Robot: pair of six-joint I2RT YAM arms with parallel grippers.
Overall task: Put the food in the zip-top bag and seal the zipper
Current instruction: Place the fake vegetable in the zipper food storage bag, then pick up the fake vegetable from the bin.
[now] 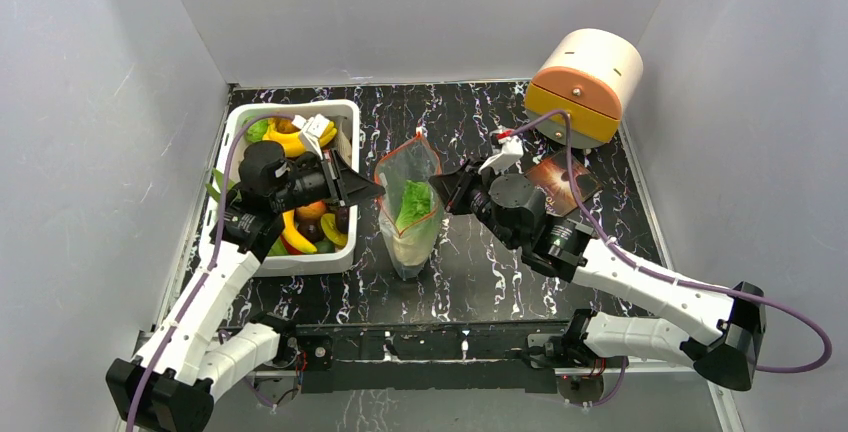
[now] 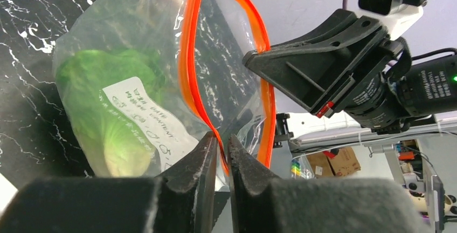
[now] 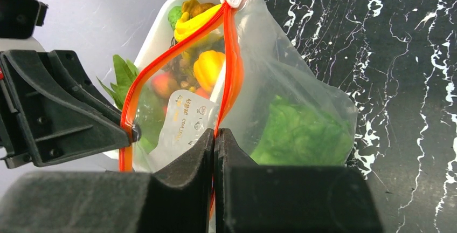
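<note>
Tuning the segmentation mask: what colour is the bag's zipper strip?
Red-orange. The zipper strip shows best in the right wrist view, against the clear plastic.

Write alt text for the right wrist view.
The right hand pinches one side of the orange zipper on a clear bag, while the left hand is slightly open around the other side; the mouth is open. Lettuce lies inside the bag; a white tub of toy fruit stands behind it.

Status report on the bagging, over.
Left pincer slightly open around zipper, right pincer clamped on zipper. Zip-top bag open, lettuce inside. Other food in white tub. No obstruction seen.
</note>
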